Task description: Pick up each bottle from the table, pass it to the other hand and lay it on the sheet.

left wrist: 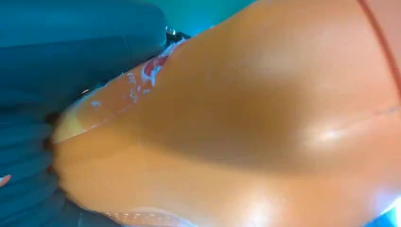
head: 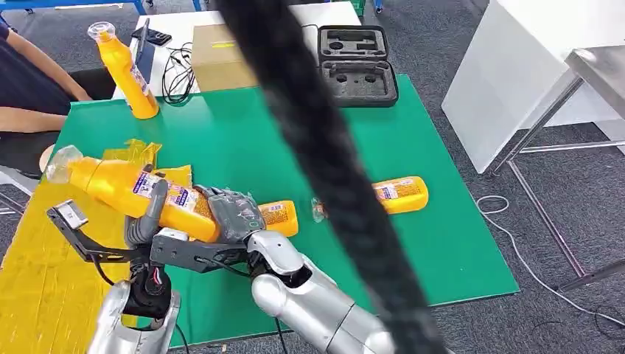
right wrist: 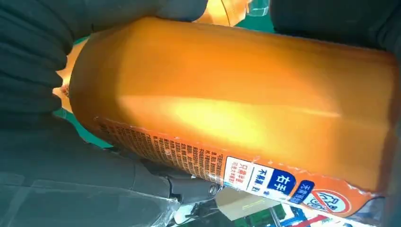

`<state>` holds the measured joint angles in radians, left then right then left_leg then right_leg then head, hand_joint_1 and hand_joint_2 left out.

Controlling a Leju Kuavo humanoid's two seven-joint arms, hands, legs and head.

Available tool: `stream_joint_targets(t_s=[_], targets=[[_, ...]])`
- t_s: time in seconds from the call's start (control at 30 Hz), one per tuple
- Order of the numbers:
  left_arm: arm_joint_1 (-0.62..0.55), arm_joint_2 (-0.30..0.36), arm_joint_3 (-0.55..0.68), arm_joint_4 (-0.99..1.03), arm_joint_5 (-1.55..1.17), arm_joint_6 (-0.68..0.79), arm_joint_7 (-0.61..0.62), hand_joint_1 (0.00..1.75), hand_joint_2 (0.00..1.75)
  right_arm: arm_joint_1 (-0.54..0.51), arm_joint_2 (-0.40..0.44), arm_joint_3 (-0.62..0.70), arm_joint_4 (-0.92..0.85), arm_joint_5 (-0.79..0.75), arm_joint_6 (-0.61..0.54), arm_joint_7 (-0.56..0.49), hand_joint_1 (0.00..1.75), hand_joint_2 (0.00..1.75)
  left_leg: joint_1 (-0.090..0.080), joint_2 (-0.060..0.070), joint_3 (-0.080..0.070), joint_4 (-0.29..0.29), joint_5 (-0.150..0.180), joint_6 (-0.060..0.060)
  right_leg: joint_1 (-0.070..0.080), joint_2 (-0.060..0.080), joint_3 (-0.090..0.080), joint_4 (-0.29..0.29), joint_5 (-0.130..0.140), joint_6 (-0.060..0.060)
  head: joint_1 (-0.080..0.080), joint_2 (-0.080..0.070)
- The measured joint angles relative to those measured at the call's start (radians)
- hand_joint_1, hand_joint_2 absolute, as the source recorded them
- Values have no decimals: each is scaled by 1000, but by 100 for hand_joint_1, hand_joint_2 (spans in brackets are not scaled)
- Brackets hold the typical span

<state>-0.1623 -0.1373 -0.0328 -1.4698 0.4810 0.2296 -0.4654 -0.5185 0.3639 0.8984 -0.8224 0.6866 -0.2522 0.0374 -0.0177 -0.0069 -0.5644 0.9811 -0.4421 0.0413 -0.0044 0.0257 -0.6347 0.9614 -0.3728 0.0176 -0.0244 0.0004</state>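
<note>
An orange bottle [head: 118,188] with a clear cap lies tilted in the air over the edge of the yellow sheet [head: 37,280], cap toward the left. My left hand [head: 147,221] grips its middle from below, thumb over the label. My right hand [head: 232,212] wraps the base end. An orange end [head: 280,217] shows just past the right hand; it is a separate bottle. Up close, the bottle [left wrist: 246,132] presses against my left hand [left wrist: 56,56], and the bottle [right wrist: 236,104] lies in my right hand [right wrist: 33,47]. A third bottle [head: 398,193] lies on the green mat [head: 243,140]. A fourth [head: 129,74] stands upright at the mat's far left.
A thick black cable [head: 324,162] crosses the head view diagonally, close to the camera. A person's arm [head: 29,118] rests at the far left. Behind the mat are a cardboard box [head: 217,55] and an open black foam case [head: 357,63]. A white table [head: 516,66] stands at the right.
</note>
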Motion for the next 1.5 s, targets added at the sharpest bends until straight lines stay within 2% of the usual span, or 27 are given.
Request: stream_joint_targets(t_s=[0.03, 0.07, 0.43, 0.97, 1.17, 1.3, 1.37, 1.5], targets=[[0, 0, 0, 2, 0, 0, -2, 175, 175, -1, 0, 0, 4, -2, -1, -2, 159, 175, 0, 0, 0, 0, 0, 0, 0, 0, 0, 0, 0, 0, 0, 0], [0, 0, 0, 3, 1, 0, -2, 175, 175, -2, 0, 0, 7, -2, -2, -4, 0, 0, 0, 0, 0, 0, 0, 0, 0, 0, 0, 0, 0, 0, 0, 0], [-27, 5, 31, 12, -2, 5, -7, 175, 175, 6, -11, -18, 18, -17, -26, -68, 0, 0, 0, 1, 0, 0, 0, 0, 0, 0, 0, 0, 0, 0, 0, 0], [-38, 7, 42, 13, -9, 15, -15, 175, 175, 15, -13, -34, 14, -25, -39, -73, 0, 0, 0, 1, 0, 0, 0, 0, 0, 0, 0, 0, 0, 0, 0, 0], [-49, 11, 98, 10, -48, 48, -48, 175, 175, 63, -61, -117, -86, -79, -65, -111, 0, 0, 0, 0, 0, 0, 0, 0, 0, 0, 0, 0, 0, 0, 0, 0], [-45, 18, 138, 5, -56, 77, -77, 175, 175, 101, -85, -168, -162, -81, -32, -119, 0, 0, 0, 0, -1, 0, 0, 0, 0, 0, 0, 0, 0, 0, 0, 0], [-37, 19, 151, -4, -96, 124, -115, 171, 175, 113, -89, -177, -175, -74, -23, -124, 0, 0, 0, 0, -1, 0, 0, 0, 0, 0, 0, 0, 0, 0, 0, 0], [-50, 22, 185, -14, -467, 409, -225, 175, 175, 124, -91, -187, -188, -74, -23, -142, 0, 0, 1, 0, -2, 0, 0, 0, 0, 0, -1, 0, 0, 0, 0, 0]])
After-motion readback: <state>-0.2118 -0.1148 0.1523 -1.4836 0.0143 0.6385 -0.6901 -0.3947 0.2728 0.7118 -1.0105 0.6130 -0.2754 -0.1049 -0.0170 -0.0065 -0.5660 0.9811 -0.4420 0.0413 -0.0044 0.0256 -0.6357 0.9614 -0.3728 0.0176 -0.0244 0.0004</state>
